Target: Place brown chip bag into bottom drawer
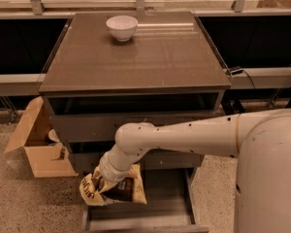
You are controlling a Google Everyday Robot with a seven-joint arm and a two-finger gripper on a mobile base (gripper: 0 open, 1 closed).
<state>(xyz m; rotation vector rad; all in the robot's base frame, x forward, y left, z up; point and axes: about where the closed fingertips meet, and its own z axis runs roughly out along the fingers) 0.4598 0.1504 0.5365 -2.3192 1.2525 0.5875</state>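
One white arm [184, 135] reaches in from the right, below the front edge of the bench [150, 57], and bends down toward its front left corner. Gripper [103, 182] sits at the arm's low end, clamped on the upper left part of the brown chip bag [123, 191], with its jaws mostly hidden by crumpled foil. Bag stands roughly upright, yellow end to the left, dark brown middle facing the camera. It is over the left side of the bottom drawer [169, 198], which is pulled out past the bench's front edge. Its left end overhangs the drawer's left side. Cannot tell if the bag touches the drawer floor. White bowl [121, 27] sits upright near the back edge, left of centre. Open cardboard box [39, 149] is on the floor beside the bench's left edge.
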